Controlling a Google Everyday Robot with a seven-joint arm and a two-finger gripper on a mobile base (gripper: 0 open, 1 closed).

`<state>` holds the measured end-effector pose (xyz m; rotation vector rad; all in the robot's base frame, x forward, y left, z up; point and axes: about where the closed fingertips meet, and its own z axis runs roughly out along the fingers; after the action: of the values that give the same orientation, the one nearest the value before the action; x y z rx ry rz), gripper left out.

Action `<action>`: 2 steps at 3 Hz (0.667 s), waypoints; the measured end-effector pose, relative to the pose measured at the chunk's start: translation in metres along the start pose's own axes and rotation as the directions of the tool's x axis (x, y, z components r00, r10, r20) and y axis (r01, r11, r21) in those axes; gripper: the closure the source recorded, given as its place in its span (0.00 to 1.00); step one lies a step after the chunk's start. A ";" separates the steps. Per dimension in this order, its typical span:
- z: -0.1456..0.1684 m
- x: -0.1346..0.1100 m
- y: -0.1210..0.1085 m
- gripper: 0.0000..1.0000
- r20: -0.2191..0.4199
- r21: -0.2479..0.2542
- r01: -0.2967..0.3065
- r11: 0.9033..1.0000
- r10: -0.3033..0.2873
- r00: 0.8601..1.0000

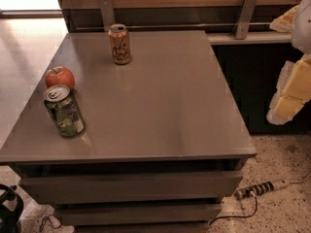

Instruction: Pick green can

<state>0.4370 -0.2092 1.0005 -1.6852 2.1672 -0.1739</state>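
Observation:
The green can [64, 111] stands upright near the left front edge of the grey table [165, 110]. It has a mottled green-and-white label and a silver top with a pull tab. A red apple [60, 77] sits just behind it, close to or touching it. An orange-tan can [119, 44] with dark script stands upright at the back of the table. My gripper [291, 89], yellowish-white, hangs at the right edge of the view. It is beyond the table's right side, far from the green can, and holds nothing I can see.
The table has drawers [131, 186] below its front edge. A wooden panel with metal brackets [245, 13] runs behind it. A power strip [260, 188] with a cable lies on the speckled floor at the right front. A dark object [8, 212] sits at the bottom left.

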 end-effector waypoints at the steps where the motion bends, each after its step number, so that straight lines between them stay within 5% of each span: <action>1: 0.000 0.000 0.000 0.00 0.000 0.000 0.000 1.000 0.000 1.000; 2: 0.001 -0.005 -0.002 0.00 0.069 -0.013 -0.002 1.000 0.003 0.998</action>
<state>0.4399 -0.2050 1.0007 -1.6710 2.1243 -0.1000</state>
